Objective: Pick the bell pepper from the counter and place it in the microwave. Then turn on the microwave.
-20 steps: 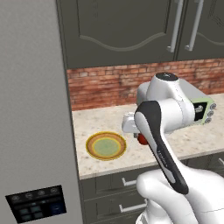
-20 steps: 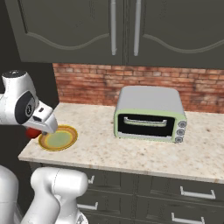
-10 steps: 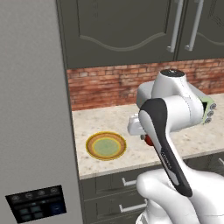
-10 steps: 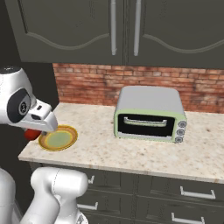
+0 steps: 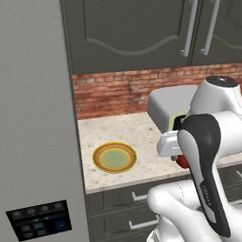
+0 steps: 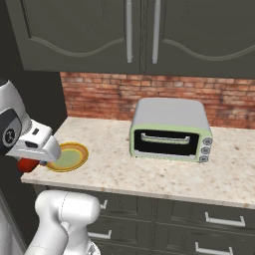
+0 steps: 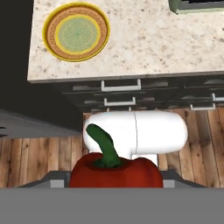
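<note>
— Claw [image 7: 114,181]?
— Pinching the bell pepper [image 7: 116,169], part-spread around its red body; green stem up toward the camera in the hand view. Finger tips themselves hidden behind the fruit.
— Where, then?
— Lifted off the worktop [image 6: 149,169], out past its front edge. Seen from the hand: wooden floor [image 7: 39,162] and drawer fronts [image 7: 144,94] beneath, not stone. Seen from the right base view: a red bulge [image 6: 26,165] under the white hand, at the worktop's left front corner. From the left base view: a sliver of red [image 5: 183,162] beside the forearm.
— Neighbours?
— Yellow-green plate [image 6: 68,157] near the left end of the worktop, just beside the hand in the right base view, apart from the pepper. Pale-green-trimmed oven [image 6: 171,129] further right, back toward the brick wall [image 6: 124,94].
— Room to move?
— Bare stone between plate and oven. Tall grey panel [image 5: 38,118] hard against the worktop's left end; dark cupboards [image 6: 139,35] overhead.
</note>
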Motion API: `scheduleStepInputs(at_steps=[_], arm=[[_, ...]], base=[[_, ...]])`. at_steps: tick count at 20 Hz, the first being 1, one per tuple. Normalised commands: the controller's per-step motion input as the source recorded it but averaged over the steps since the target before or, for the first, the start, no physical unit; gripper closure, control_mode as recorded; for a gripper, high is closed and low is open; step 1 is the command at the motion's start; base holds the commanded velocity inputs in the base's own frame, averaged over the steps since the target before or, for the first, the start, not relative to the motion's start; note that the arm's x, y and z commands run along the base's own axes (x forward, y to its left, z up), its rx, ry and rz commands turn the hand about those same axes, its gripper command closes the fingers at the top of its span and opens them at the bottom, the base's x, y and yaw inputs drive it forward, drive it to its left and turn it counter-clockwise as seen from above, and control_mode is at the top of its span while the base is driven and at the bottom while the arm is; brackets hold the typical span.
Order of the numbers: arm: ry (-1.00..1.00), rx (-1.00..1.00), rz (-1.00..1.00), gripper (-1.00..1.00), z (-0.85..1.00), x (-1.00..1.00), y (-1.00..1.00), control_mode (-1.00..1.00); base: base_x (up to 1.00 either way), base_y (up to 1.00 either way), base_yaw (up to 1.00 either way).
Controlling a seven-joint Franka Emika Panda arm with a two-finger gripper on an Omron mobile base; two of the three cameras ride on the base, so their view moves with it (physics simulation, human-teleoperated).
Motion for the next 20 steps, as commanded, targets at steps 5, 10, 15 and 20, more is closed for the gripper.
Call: scheduleStepInputs(at_steps=[5,10,15,20], arm=[[-0.08,0.00,0.00,1.00,0.25,-0.54,-0.01,-1.00],[0.00,0.00,0.00,1.00,0.04,-0.09,0.00,1.00],[0.00,0.00,0.00,1.00,0.00,0.00,0.00,1.00],[0.00,0.00,0.00,1.00,0.00,0.00,0.00,1.00]], base=[[0.00,0.00,0.00],[-0.10,0.00,0.00],[-0.72,0.00,0.00],[-0.92,0.08,0.00]])
